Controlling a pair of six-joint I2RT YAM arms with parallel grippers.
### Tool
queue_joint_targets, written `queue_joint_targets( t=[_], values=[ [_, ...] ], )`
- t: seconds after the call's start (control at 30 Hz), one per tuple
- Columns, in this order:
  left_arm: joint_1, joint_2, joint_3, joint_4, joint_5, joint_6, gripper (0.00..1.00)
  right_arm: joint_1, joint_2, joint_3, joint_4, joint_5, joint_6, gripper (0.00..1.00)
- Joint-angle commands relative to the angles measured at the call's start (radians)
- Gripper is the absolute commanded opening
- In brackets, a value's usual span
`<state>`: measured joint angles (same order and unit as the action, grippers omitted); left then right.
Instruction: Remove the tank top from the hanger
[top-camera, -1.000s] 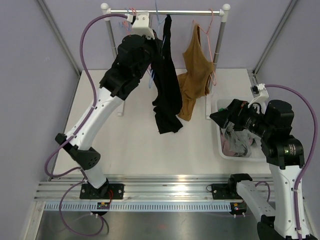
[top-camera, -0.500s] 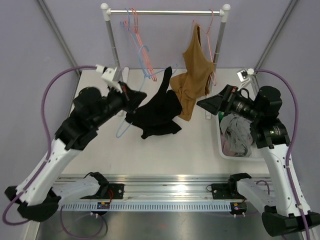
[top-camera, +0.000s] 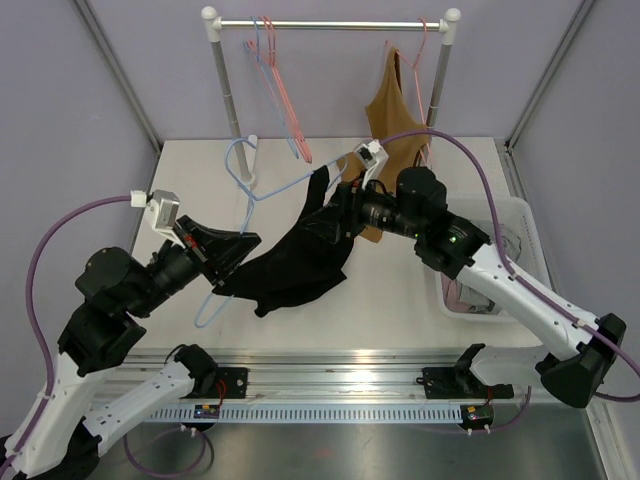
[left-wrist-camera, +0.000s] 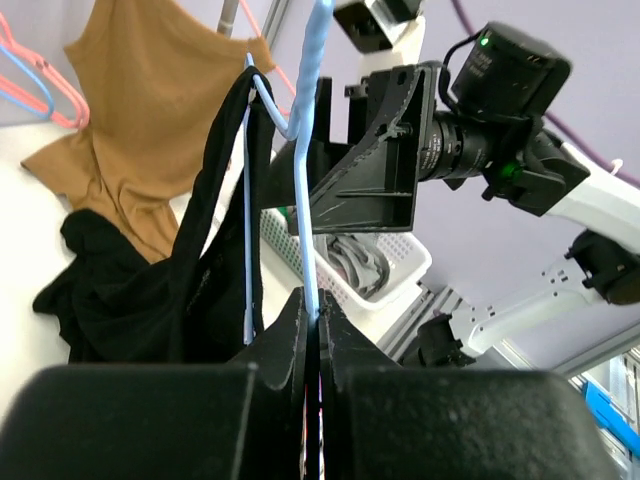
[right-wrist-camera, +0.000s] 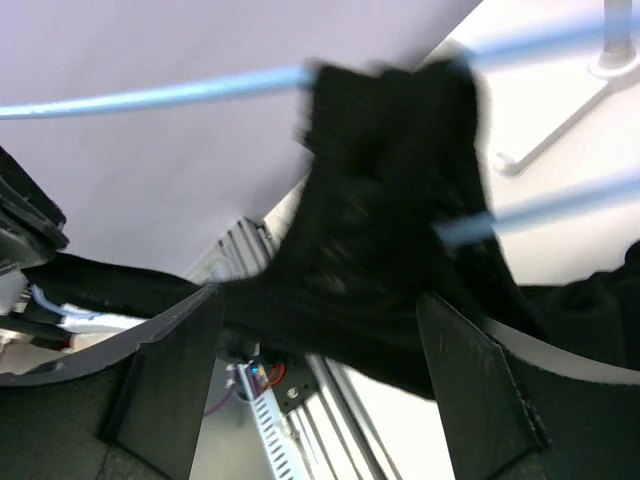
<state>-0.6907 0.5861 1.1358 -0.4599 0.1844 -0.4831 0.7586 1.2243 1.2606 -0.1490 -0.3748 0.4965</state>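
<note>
The black tank top (top-camera: 300, 265) is still on the blue hanger (top-camera: 245, 190), over the middle of the desk (top-camera: 400, 300). One strap is looped over the hanger's upper end at about 1 o'clock. The body sags toward 7 o'clock, and I cannot tell whether its hem touches the desk.

The left tool (left-wrist-camera: 318, 325) comes in from 8 o'clock, its fingers pressed together and pinching the hanger's blue wire. The right tool (right-wrist-camera: 318, 295) reaches in from 3 o'clock. Its fingers (right-wrist-camera: 165, 380) are spread on either side of the bunched black strap, with gaps showing, though that view is blurred.

At 12 o'clock a rail (top-camera: 330, 23) carries bare pink and blue hangers (top-camera: 275, 70) and a tan tank top (top-camera: 395, 110). At 3 o'clock a white basket (top-camera: 520, 215) sits on the desk, behind the right arm.
</note>
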Motion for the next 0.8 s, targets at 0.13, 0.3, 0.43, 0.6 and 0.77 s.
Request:
queue_joint_targets(
  t=[0.13, 0.3, 0.43, 0.6, 0.77],
  values=[
    [0.000, -0.023, -0.002, 0.001, 0.059, -0.022, 0.00, 0.130, 0.081, 0.143, 0.025, 0.383, -0.142, 0.77],
    [0.000, -0.029, -0.024, -0.017, 0.044, -0.012, 0.00, 0.133, 0.096, 0.157, 0.016, 0.484, -0.142, 0.58],
    [0.000, -0.032, -0.030, -0.029, 0.024, -0.006, 0.00, 0.133, 0.106, 0.168, -0.007, 0.516, -0.157, 0.36],
    [0.000, -0.037, -0.027, -0.052, -0.029, 0.011, 0.00, 0.133, 0.098, 0.151, -0.018, 0.519, -0.161, 0.23],
    [0.000, -0.042, -0.018, -0.059, -0.020, 0.009, 0.00, 0.131, 0.095, 0.149, -0.059, 0.643, -0.209, 0.00]
  ],
)
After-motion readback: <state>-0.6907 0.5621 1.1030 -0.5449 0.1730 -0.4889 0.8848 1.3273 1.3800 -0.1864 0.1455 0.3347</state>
